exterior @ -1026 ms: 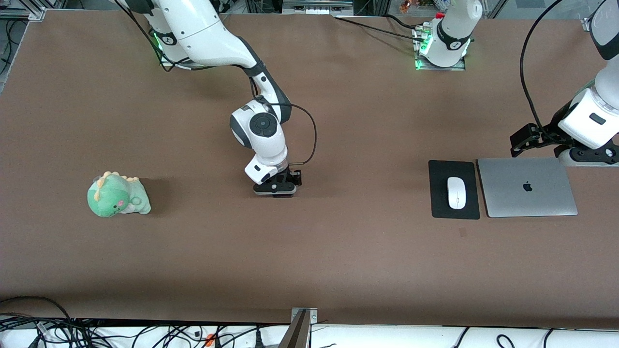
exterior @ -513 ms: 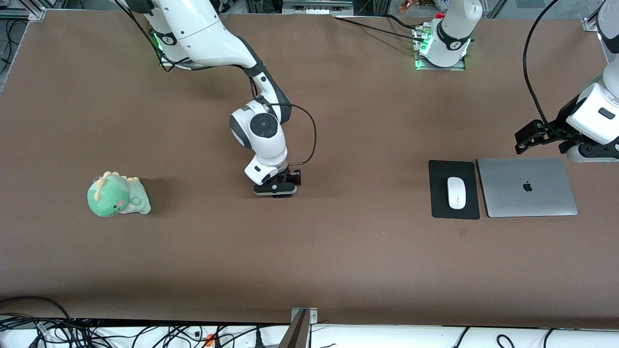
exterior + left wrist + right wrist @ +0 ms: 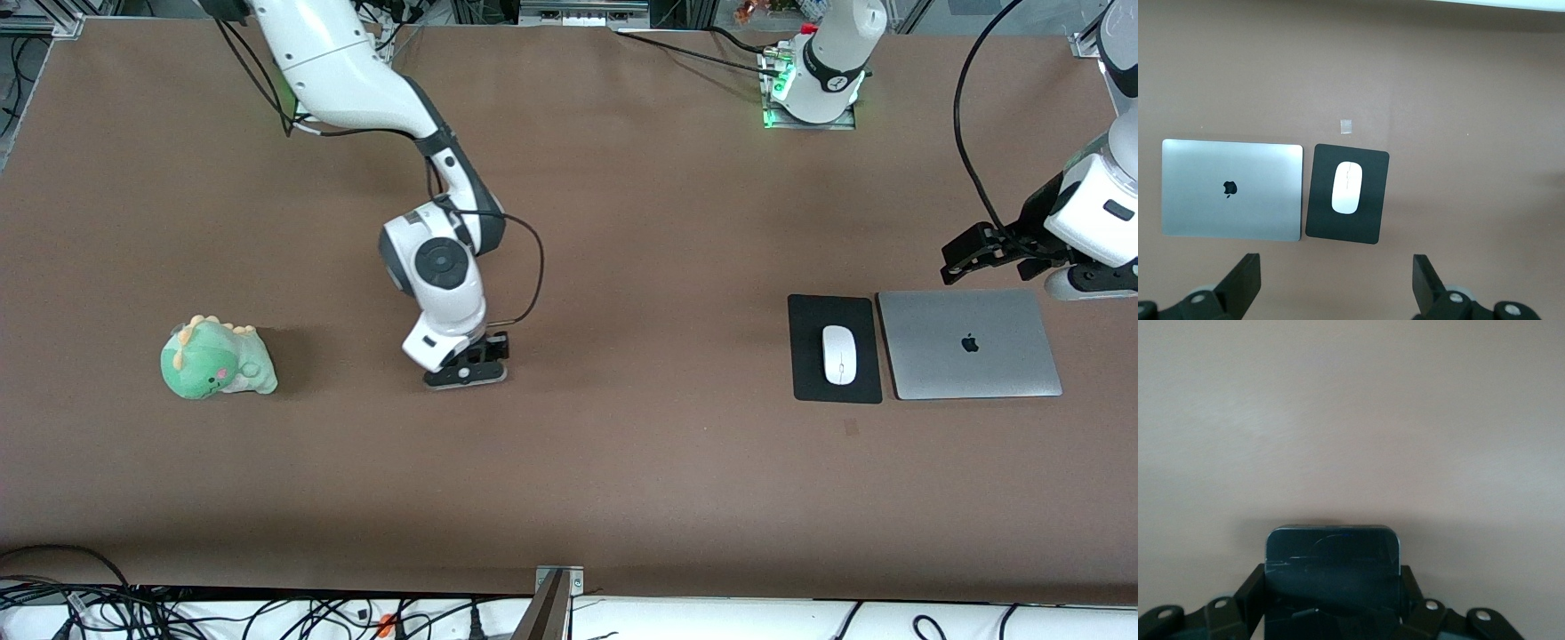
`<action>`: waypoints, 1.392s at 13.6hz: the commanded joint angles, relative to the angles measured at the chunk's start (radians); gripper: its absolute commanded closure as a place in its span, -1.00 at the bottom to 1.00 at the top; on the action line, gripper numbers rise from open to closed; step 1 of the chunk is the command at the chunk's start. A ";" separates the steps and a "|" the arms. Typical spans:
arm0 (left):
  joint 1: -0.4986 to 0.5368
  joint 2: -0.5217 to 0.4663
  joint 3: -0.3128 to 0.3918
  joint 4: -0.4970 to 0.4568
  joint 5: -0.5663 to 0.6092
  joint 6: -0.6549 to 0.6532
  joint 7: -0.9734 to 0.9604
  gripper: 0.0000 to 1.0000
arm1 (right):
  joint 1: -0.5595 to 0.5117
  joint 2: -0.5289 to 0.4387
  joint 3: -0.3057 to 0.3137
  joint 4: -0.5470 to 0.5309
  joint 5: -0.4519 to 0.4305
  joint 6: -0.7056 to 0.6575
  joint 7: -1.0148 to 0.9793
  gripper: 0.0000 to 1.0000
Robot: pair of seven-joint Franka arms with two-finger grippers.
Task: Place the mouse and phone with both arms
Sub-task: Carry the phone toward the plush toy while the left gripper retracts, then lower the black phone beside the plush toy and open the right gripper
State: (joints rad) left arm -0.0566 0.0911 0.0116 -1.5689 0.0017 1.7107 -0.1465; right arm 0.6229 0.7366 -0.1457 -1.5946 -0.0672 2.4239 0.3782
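The black phone [image 3: 1331,563] is clamped flat between the fingers of my right gripper [image 3: 467,369], which is shut on it low over the bare table, between the plush toy and the mouse pad. In the right wrist view the phone's rounded end sticks out past the right gripper [image 3: 1332,590]. The white mouse [image 3: 839,355] lies on a black mouse pad [image 3: 807,378] toward the left arm's end. My left gripper [image 3: 967,252] hangs open and empty over the table just past the laptop's edge. The left wrist view shows the mouse [image 3: 1347,187] beyond the left gripper [image 3: 1337,280].
A closed silver laptop [image 3: 969,343] lies beside the mouse pad. A green dinosaur plush [image 3: 216,358] sits toward the right arm's end. A small pale mark [image 3: 851,428] is on the table, nearer the front camera than the pad. Cables line the table's front edge.
My right arm has carried the phone toward the plush and the front camera. The left gripper lifted a little away from the laptop.
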 commanded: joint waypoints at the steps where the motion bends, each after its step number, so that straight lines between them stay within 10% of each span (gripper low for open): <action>1: -0.005 -0.008 0.016 0.042 -0.017 -0.011 -0.012 -1.00 | -0.064 -0.057 0.015 -0.019 0.009 -0.051 -0.096 0.63; 9: -0.022 0.015 0.005 0.043 0.001 -0.046 -0.001 -1.00 | -0.238 -0.154 0.014 -0.160 0.105 -0.037 -0.222 0.63; 19: -0.019 0.028 0.007 0.043 0.015 -0.040 0.001 -1.00 | -0.341 -0.227 0.012 -0.484 0.119 0.317 -0.355 0.63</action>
State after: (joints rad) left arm -0.0700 0.1089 0.0129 -1.5421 0.0023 1.6812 -0.1512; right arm 0.3121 0.5682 -0.1478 -2.0093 0.0303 2.7066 0.0630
